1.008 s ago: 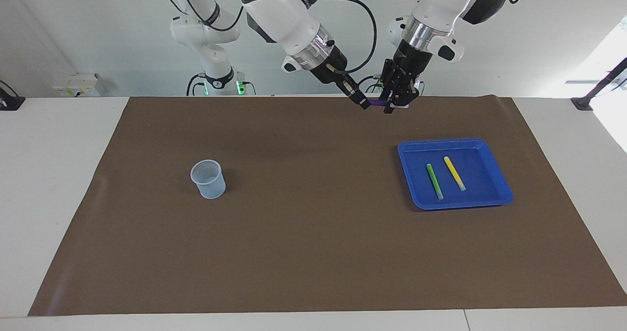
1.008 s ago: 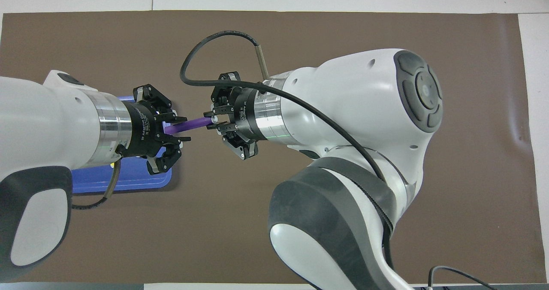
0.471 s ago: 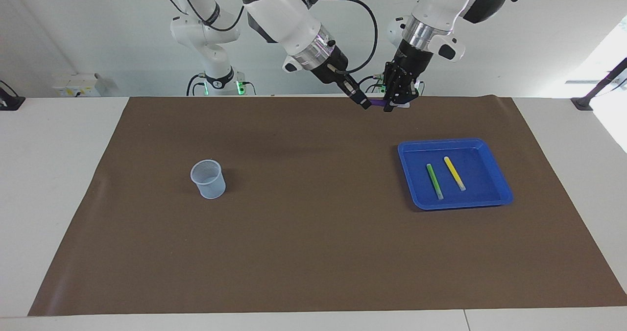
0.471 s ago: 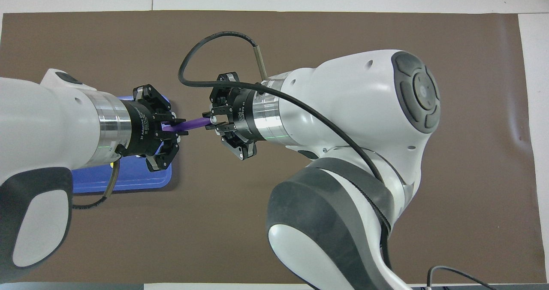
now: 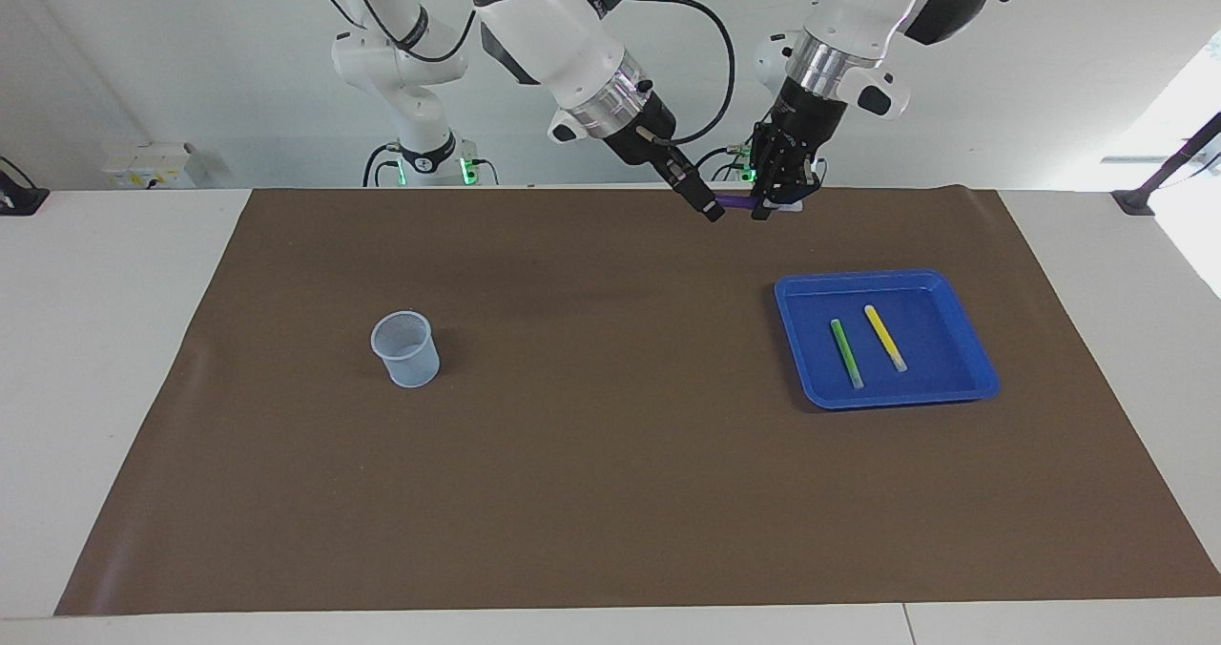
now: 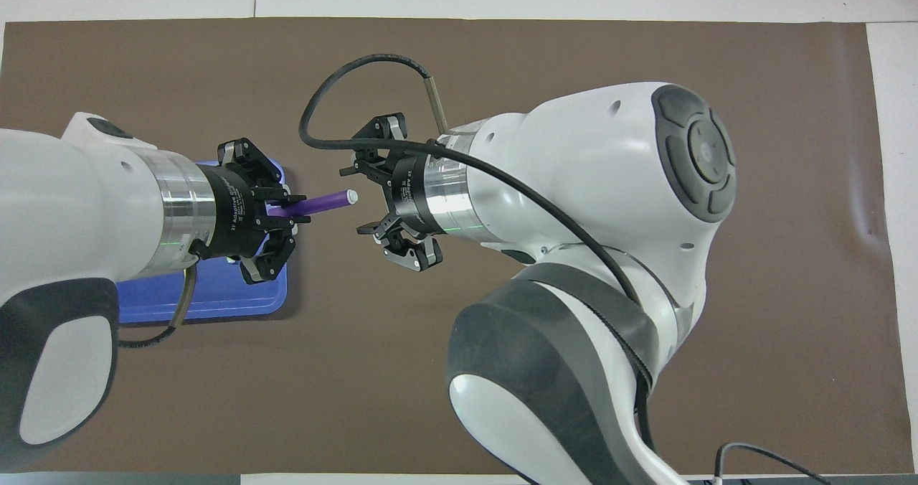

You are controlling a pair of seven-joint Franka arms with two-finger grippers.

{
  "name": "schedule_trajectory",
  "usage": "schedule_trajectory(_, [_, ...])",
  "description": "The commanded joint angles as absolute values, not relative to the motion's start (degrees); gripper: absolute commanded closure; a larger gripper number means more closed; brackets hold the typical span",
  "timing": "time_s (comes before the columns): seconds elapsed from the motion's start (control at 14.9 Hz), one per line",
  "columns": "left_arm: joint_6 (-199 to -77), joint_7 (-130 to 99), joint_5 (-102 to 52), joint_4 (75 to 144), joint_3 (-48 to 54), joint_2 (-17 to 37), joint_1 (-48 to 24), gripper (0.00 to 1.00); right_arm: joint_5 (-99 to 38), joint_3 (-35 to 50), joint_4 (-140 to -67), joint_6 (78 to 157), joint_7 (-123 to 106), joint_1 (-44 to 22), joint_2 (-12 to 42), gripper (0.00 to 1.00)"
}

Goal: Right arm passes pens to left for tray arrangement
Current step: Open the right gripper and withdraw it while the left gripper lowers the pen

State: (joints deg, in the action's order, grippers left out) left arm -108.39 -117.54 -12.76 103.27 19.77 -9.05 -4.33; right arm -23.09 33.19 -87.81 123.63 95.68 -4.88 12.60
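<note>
My left gripper (image 6: 285, 211) (image 5: 766, 202) is shut on the purple pen (image 6: 324, 201) (image 5: 734, 202) and holds it level in the air, its pale end pointing at my right gripper (image 6: 360, 198) (image 5: 710, 210). That right gripper is open, its fingers spread either side of the pen's tip without touching it. Both hang above the brown mat, over ground beside the blue tray (image 5: 940, 344) (image 6: 215, 302), toward the middle of the table. In the tray the green pen (image 5: 846, 353) and the yellow pen (image 5: 885, 337) lie side by side. From overhead my left arm hides most of the tray.
A small translucent pale-blue cup (image 5: 405, 347) stands upright on the mat toward the right arm's end of the table. A black cable (image 6: 337, 83) loops from the right wrist above the mat.
My right gripper has opened and let go of the purple pen's pale end. The left gripper keeps its hold and has hardly moved.
</note>
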Motion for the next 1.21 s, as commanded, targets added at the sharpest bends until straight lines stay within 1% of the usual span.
schedule_trajectory(0.0, [-109.7,-116.6,-12.0,104.4,19.1,-10.3,-4.1,1.0,-19.6,30.4,-88.1,118.6,87.5,-4.1,11.1,0.0])
schedule_trajectory(0.13, [-109.3,-108.8,-12.1,104.9,18.5,-10.3,-2.3,1.0,-19.1,26.7,-90.0,114.5,78.2,-4.1,9.0,0.0])
schedule_trajectory(0.34, [-107.1,-92.3,-14.1,106.1,18.2,-10.2,3.4,1.0,-14.7,20.8,-93.9,109.4,60.9,-4.1,6.3,0.0])
schedule_trajectory(0.61, [-102.9,-65.0,-17.0,107.6,18.2,-9.4,12.3,1.0,-5.1,16.0,-98.8,108.9,41.7,-4.1,3.8,0.0])
schedule_trajectory(0.74, [-102.8,-52.7,-17.2,109.8,18.0,-9.2,15.9,1.0,-2.3,12.9,-99.2,108.4,32.1,-4.1,3.3,0.0])
schedule_trajectory(1.01, [-104.1,-27.2,-15.5,112.1,17.8,-5.3,22.1,1.0,1.6,7.6,-99.1,107.3,19.8,-3.2,2.0,0.0])
schedule_trajectory(1.08, [-105.1,-21.7,-12.0,112.1,17.8,-3.4,22.5,1.0,1.7,6.7,-98.8,107.2,17.3,-2.9,1.6,0.0])
schedule_trajectory(1.14, [-106.7,-17.7,-7.6,111.8,17.8,-0.5,22.4,1.0,1.8,5.6,-98.6,107.1,15.8,-2.7,1.2,0.0])
